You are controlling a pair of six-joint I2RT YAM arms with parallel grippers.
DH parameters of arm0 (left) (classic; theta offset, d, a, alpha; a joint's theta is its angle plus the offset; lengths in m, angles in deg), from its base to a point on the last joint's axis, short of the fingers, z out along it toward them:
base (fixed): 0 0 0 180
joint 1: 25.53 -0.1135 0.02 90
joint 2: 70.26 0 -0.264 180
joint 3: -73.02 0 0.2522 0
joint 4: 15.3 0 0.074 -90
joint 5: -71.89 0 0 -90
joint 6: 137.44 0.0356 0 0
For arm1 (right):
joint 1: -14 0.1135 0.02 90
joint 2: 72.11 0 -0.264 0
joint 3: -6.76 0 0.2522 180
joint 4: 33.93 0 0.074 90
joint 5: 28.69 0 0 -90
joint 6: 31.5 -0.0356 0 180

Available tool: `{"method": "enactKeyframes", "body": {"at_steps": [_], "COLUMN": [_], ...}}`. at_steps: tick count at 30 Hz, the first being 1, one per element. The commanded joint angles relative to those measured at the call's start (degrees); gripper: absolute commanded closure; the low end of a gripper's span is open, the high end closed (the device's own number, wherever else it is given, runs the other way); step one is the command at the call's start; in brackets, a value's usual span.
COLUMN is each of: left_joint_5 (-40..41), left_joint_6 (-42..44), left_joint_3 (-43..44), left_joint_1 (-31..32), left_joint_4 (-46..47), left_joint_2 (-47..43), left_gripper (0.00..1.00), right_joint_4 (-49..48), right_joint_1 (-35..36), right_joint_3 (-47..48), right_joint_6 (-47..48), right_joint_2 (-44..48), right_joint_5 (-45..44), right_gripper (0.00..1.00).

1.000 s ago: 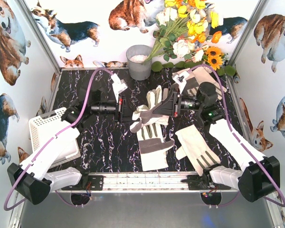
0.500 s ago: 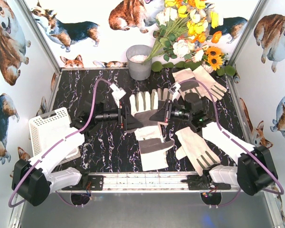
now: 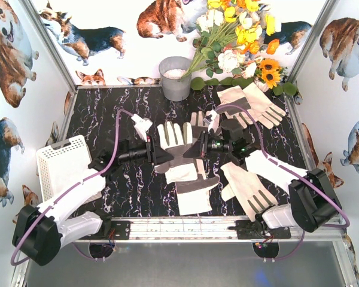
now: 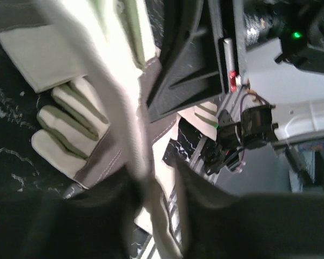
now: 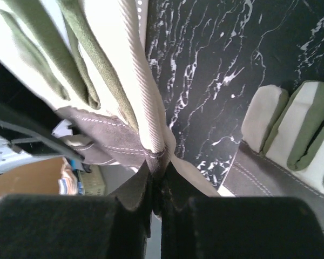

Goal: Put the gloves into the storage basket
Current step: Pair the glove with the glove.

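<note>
One cream-white glove (image 3: 175,139) with grey-brown patches hangs spread between both grippers above the middle of the table. My left gripper (image 3: 157,153) is shut on its left edge; the left wrist view shows the fabric (image 4: 132,124) pinched between the jaws (image 4: 154,210). My right gripper (image 3: 198,145) is shut on its right edge (image 5: 146,97), with its jaws (image 5: 159,183) closed tight. A second glove (image 3: 191,186) lies flat just below the held one. A third (image 3: 251,190) lies to the right. Two more (image 3: 251,103) lie at the back right. The white lattice basket (image 3: 58,156) stands at the left edge.
A grey metal bucket (image 3: 175,78) stands at the back centre, with a bunch of flowers (image 3: 239,42) leaning beside it. Walls with dog pictures close in the left, right and back. The left arm's purple cable (image 3: 110,149) loops over the table.
Both grippers have moved down with the glove between them. The glove, crumpled before, now hangs spread out with its fingers pointing back.
</note>
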Motion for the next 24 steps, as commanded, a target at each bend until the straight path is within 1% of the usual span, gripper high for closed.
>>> {"method": "enactKeyframes", "body": {"at_steps": [1, 3, 4, 5, 6, 8, 9, 11, 12, 15, 17, 19, 21, 24], "left_joint_5": [9.2, 11.69, 13.09, 14.47, 15.9, 19.41, 21.56, 25.87, 27.49, 30.86, 32.79, 34.91, 36.56, 36.25], "left_joint_6": [1.66, 0.84, -0.15, -1.59, -3.25, -6.77, -10.08, -14.93, -17.54, -25.39, -28.72, -29.61, -29.42, -28.88], "left_joint_3": [0.31, 0.52, 0.49, 0.35, -0.06, -0.66, -1.08, -1.67, -1.93, -2.89, -3.11, -2.16, 0.09, 3.27], "left_joint_1": [-0.79, -0.82, -0.84, -0.85, -0.85, -0.85, -0.8, -0.81, -0.78, -0.72, -0.37, -0.07, -0.06, 0.14], "left_joint_4": [-5.46, -7.43, -8.24, -8.78, -9.06, -9.98, -10.8, -12.23, -12.55, -11.58, -10.2, -10.26, -12.7, -14.38], "left_joint_2": [-3.17, -3.55, -3.77, -4.02, -4.35, -5.26, -5.84, -6.86, -7.17, -7.78, -7.8, -7.17, -5.83, -3.58], "left_gripper": [0.84, 0.94, 1.0, 1.0, 1.0, 1.0, 1.0, 1.0, 1.0, 1.0, 1.0, 1.0, 1.0, 1.0], "right_joint_4": [4.01, 9.21, 11.48, 13.3, 14.54, 15.74, 16.0, 16.19, 16.4, 17.98, 18.92, 18.92, 18.3, 16.33], "right_joint_1": [2.58, 4.78, 5.91, 7.04, 8.07, 9.76, 10.49, 11.86, 12.76, 16.41, 19.56, 23.11, 25.78, 27.45], "right_joint_3": [4.91, 7.03, 8.24, 9.31, 10.18, 11.56, 12.11, 12.98, 13.37, 14.85, 15.67, 15.99, 16.27, 16.35], "right_joint_6": [8.15, 13.05, 15.37, 17.28, 18.86, 20.99, 21.76, 23.49, 24.34, 27.71, 29.97, 31.9, 33.55, 33.95], "right_joint_2": [0.3, -0.01, -0.27, -0.53, -0.79, -0.92, -0.57, 0.43, 1.16, 3.42, 4.8, 6.0, 6.7, 6.05], "right_joint_5": [-5.53, -9.78, -12.05, -14.24, -16.34, -19.61, -21.25, -24.24, -25.96, -32.63, -37.77, -42.11, -45.02, -46.21], "right_gripper": [1.0, 1.0, 0.94, 0.84, 0.71, 0.42, 0.31, 0.17, 0.13, 0.05, 0.04, 0.04, 0.03, 0.02]}}
